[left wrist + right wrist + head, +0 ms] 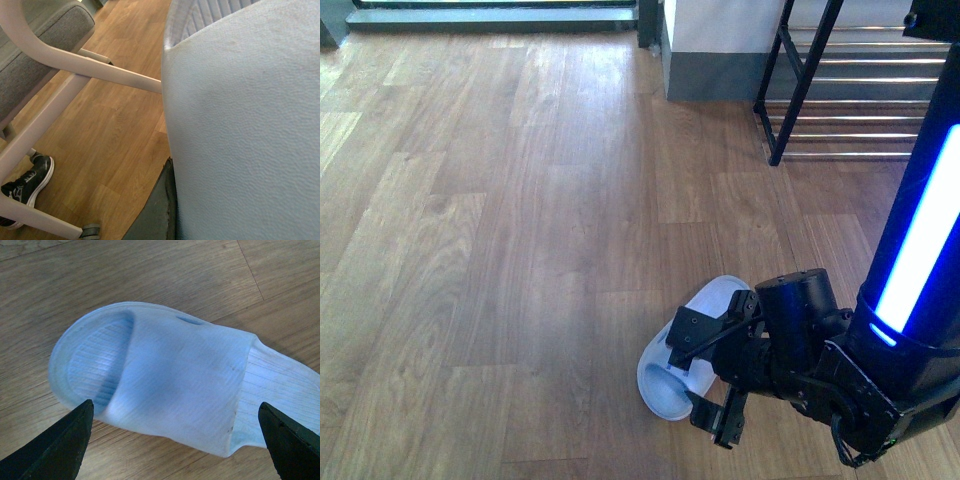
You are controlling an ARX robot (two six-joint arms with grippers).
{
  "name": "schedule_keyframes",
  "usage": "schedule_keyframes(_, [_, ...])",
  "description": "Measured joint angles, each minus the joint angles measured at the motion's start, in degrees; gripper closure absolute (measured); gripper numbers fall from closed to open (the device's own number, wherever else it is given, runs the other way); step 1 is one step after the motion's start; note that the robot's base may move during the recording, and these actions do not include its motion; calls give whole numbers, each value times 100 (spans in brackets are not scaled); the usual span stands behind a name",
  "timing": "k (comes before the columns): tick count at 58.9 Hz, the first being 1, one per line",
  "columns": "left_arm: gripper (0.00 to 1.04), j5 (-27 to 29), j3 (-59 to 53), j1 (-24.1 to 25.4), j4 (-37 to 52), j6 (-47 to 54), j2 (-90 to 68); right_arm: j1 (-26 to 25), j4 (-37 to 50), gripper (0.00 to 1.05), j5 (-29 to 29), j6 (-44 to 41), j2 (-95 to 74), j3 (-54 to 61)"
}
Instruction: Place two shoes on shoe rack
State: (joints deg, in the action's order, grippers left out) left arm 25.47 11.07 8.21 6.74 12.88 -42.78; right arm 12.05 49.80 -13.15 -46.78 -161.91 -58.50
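Observation:
One light-blue slide slipper [665, 385] lies on the wood floor. My right gripper [702, 378] hangs just over it, open. In the right wrist view this slipper [165, 375] lies flat, its strap between the two spread black fingertips [70, 440] of the right gripper [175, 404], which do not touch it. A second light-blue slipper [240, 125] fills the left wrist view, and my left gripper [170, 200] is shut on it; one dark finger [155, 212] presses its edge. The left gripper is outside the front view. The shoe rack [845, 100] stands at the far right, with a black frame and chrome bars.
A white and grey cabinet base [715, 60] stands left of the rack. In the left wrist view, a beige chair frame [75, 65] with a grey cushion [35, 55] stands over the floor. A black sneaker with a white sole [27, 182] sits beside it.

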Motion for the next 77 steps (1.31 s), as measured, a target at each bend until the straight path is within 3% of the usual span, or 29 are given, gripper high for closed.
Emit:
schedule_keyframes(31, [103, 0, 0, 0, 0, 0, 0, -439, -1655, 9, -450, -590, -557, -1388])
schedule_keyframes(46, [103, -2, 0, 0, 0, 0, 0, -551, -3945, 9, -745, -72, -358, -1954])
schedule_keyframes(58, [103, 0, 0, 0, 0, 0, 0, -662, -4883, 9, -920, -184, -238, -1836])
schedule_keyframes(66, [103, 0, 0, 0, 0, 0, 0, -682, -5003, 9, -1095, -214, -164, -1635])
schedule_keyframes(77, [103, 0, 0, 0, 0, 0, 0, -686, -4319, 9, -1228, 66, -153, -1423])
